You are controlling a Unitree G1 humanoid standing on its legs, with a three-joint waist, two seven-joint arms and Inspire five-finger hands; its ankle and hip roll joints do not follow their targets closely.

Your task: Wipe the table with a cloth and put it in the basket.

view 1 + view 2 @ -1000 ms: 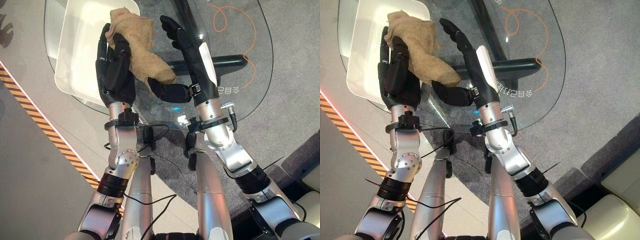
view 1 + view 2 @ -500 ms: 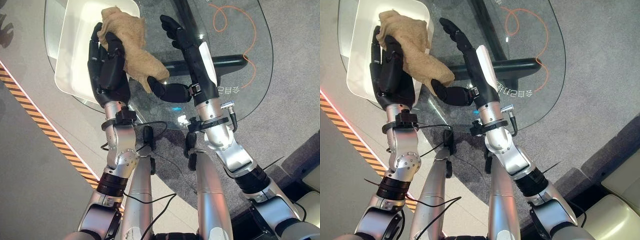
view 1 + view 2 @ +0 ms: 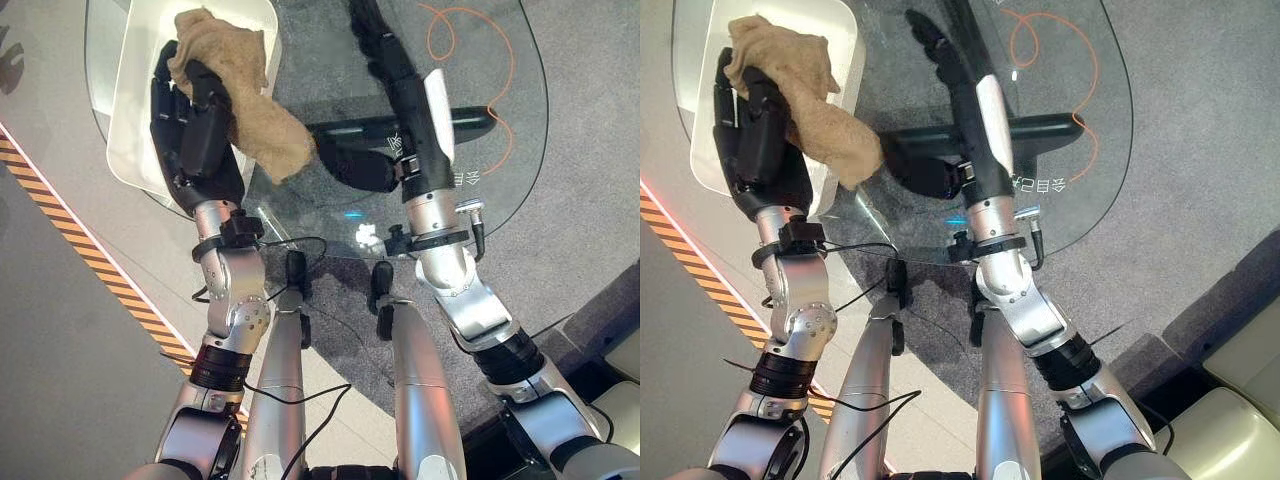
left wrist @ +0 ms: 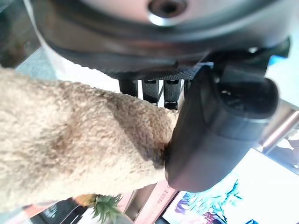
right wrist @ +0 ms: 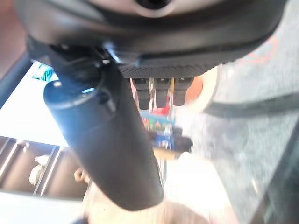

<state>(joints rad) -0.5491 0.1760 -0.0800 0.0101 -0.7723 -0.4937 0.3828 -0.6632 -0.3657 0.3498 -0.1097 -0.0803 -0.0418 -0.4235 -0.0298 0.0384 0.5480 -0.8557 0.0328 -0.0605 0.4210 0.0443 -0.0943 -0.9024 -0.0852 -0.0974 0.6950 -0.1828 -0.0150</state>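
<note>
My right hand (image 5: pixel 154 56) fills the upper part of the frame, its thumb (image 5: pixel 100 140) slanting down from the upper left toward the centre. The fingers (image 5: pixel 156 91) reach straight out, holding nothing. An orange line (image 5: pixel 264 56), I think, loops over the glass table top at upper right.

An orange line (image 3: pixel 470 35) loops on the glass table top, with a black-and-orange striped strip (image 3: pixel 90 270) opposite.
</note>
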